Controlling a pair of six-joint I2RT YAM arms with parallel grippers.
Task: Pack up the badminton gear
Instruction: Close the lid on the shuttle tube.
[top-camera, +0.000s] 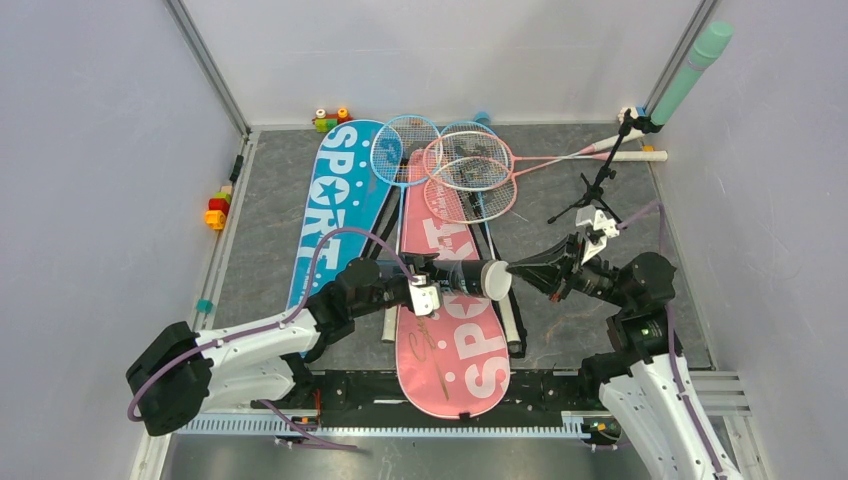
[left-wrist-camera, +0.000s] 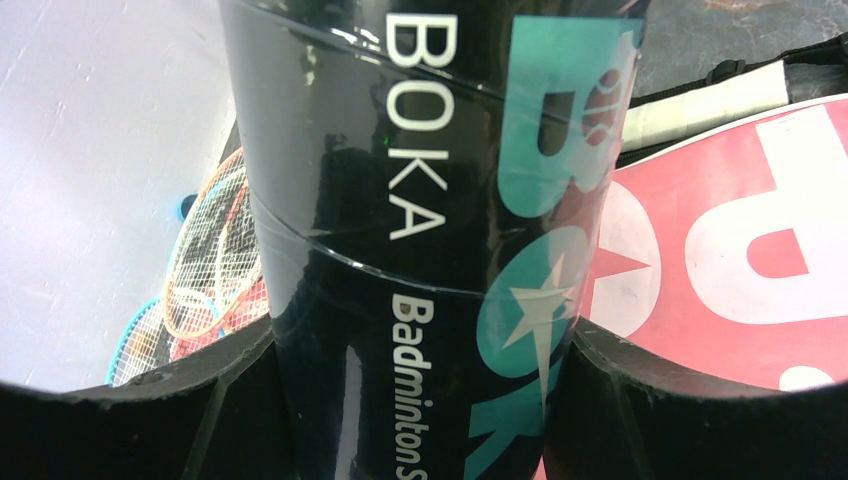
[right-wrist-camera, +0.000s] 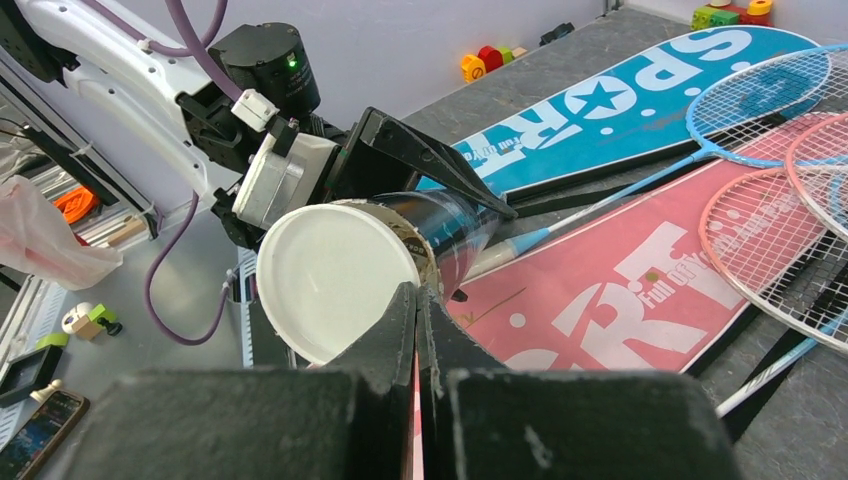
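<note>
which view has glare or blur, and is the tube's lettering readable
Left wrist: glossy reflections streak the dark tube, which fills the frame, yet its white lettering reads clearly; the left fingers at the bottom edge are black, featureless. Right wrist: the right fingers up close look soft, the pink bag behind is sharp. Top external: even light, soft shadows, no glare.

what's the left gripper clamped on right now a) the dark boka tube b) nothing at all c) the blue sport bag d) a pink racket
a: the left gripper has a finger on each side of the dark tube, holding it level above the pink bag.
</note>
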